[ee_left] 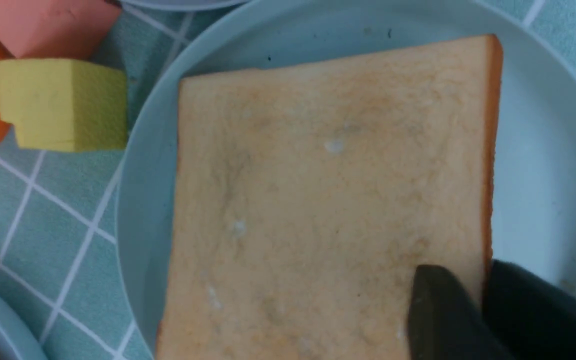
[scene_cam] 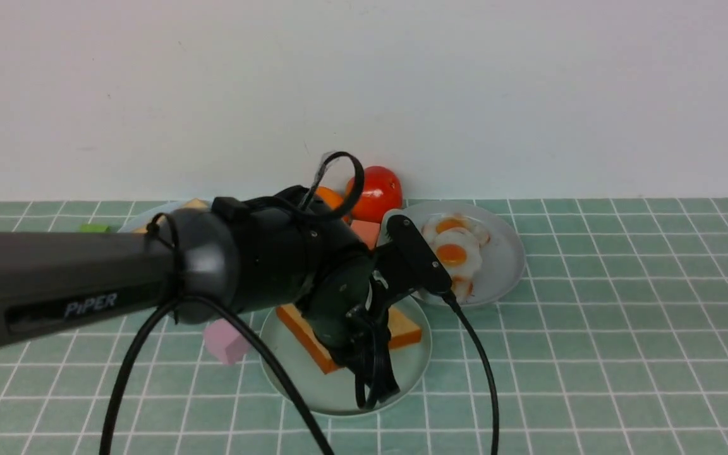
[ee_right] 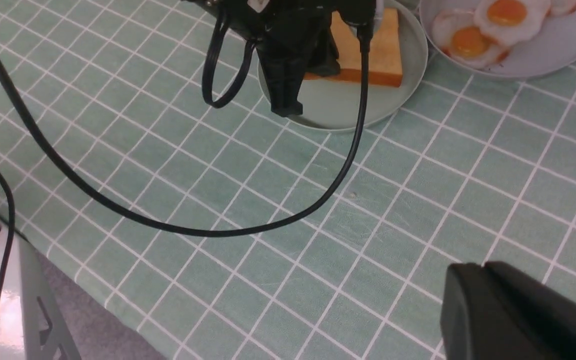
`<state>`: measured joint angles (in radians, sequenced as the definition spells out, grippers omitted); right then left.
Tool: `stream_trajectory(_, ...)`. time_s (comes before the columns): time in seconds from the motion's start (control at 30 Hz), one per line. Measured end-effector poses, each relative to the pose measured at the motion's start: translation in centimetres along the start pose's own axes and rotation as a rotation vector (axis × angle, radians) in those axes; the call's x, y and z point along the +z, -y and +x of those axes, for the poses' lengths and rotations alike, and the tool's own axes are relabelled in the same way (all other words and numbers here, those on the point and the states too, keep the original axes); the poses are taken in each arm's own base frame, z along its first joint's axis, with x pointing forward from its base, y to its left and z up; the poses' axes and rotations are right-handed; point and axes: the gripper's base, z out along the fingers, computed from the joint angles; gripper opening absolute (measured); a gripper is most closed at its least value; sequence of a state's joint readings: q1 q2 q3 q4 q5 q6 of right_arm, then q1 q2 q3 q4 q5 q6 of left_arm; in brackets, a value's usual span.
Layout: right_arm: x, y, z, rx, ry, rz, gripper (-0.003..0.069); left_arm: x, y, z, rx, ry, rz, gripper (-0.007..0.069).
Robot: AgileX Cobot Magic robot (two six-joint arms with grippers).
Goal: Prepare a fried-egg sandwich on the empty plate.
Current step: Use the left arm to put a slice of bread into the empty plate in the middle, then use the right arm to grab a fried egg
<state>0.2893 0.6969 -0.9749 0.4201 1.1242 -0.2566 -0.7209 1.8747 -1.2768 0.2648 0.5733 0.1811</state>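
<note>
One plate (scene_cam: 339, 398), mint-green, on the tiled surface (scene_cam: 623, 379); landmark for this list.

One toast (ee_left: 328, 200), square, brown-crusted, lying in the plate. No egg shows on it; whether anything is underneath cannot be told. The sandwich, by judgement, is at its base stage.

Several eggs (scene_cam: 452, 254), orange-yolked, on the egg dish (scene_cam: 506, 265), beyond the plate and to its right.

One bread dish (scene_cam: 143, 218), beyond the plate and to its left, bearing toast-like pieces (scene_cam: 193, 204).

One left hand (ee_left: 460, 300), over the plate; fingers a little parted at the toast's crust edge, no firm grip evident.

One right hand (ee_right: 480, 272), away from the plate; fingertips together, nothing held.

Step in hand, as judged: seating the base slice. Handling notes: keep the toast flat and well inside the plate's rim; make any correction with light pressure at the crust. Part the fingers fully, then lift straight up, so neither tip drags the slice. Leave its top face free for one egg, to be laid centrally, yolk up. A sideways exit could skew the toast or tug the plate.
</note>
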Motion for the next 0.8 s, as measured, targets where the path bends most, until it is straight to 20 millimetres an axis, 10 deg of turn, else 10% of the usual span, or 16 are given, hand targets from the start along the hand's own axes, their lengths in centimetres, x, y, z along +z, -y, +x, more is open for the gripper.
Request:
stream_trajectory(0.2, 0.2, 0.1, -0.1, 0.018, -0.007, 0.000, 0.0067, -0.2, -0.1, 0.0, -0.067, -0.001, -0.002, 0.0470)
stream_trajectory(0.37, 2.3, 1.0, -0.9, 0.110, -0.072, 0.001, 0.0125, -3.7, -0.1, -0.6, -0.216, 0.005, -0.007, 0.0574)
stream_trajectory(0.53, 6.3, 2.9, -2.4, 0.184, -0.120, 0.020, 0.0190, -13.0, 0.0, -2.3, -0.367, 0.223, -0.015, 0.0435)
stream_trajectory(0.57, 8.3, 3.8, -3.1, 0.212, -0.137, 0.034, 0.0223, -17.6, 0.0, -1.9, -0.421, 0.330, -0.010, 0.0309)
stream_trajectory(0.7, 13.0, 6.7, -4.9, 0.313, -0.195, 0.051, 0.0300, -25.0, 0.0, 1.4, -0.473, 0.480, -0.010, 0.0043)
stream_trajectory(0.8, 16.5, 9.1, -5.9, 0.395, -0.232, 0.039, 0.0332, -28.1, 0.7, 5.7, -0.515, 0.561, -0.007, -0.0013)
